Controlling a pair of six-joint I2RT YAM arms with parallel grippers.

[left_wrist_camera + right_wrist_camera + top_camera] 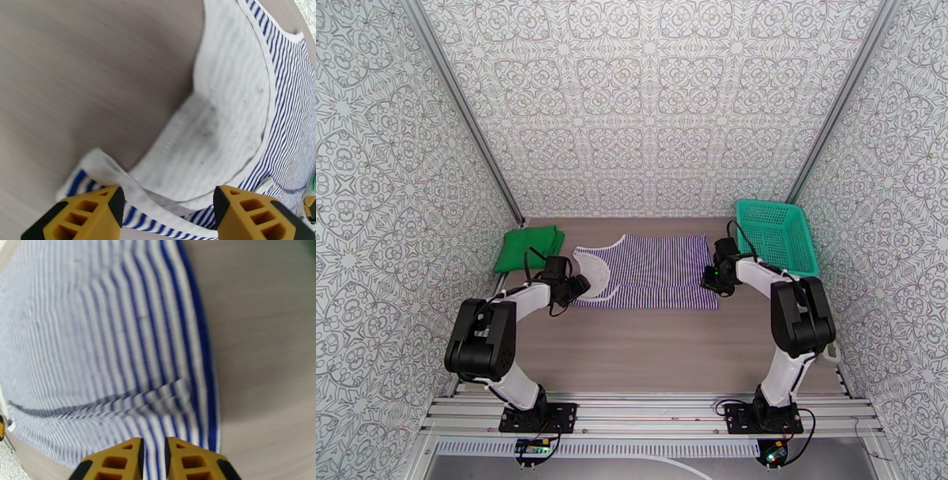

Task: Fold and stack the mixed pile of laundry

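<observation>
Yellow fingers (75, 215) of the left pincer (166, 217) stand wide apart. A white-trimmed shoulder strap of the striped top (252, 118) lies in the gap between them, reaching across from one finger to the other. Ahead of this pincer the pale inside of the neckline curves away, and bare surface (79, 79) spreads off to its left.

In the right wrist view, the right pincer (154, 461) is drawn almost together, leaving only a thin slit between its two fingers (114, 463). Striped cloth shows through that slit, and the main crease in the fabric runs crosswise ahead of the tips; the pincer does not appear to be pinching the top. Blue and white stripes fan out ahead of it and to its left, and plain surface lies to its right.

From above, the top lies spread flat between the two pincers, its strap end at the left one and its opposite edge at the right one. The green T-shirt (528, 246) sits folded just beyond the left pincer, on its outer side. A teal mesh basket (770, 203) stands near the right pincer, beyond it and to its right.
</observation>
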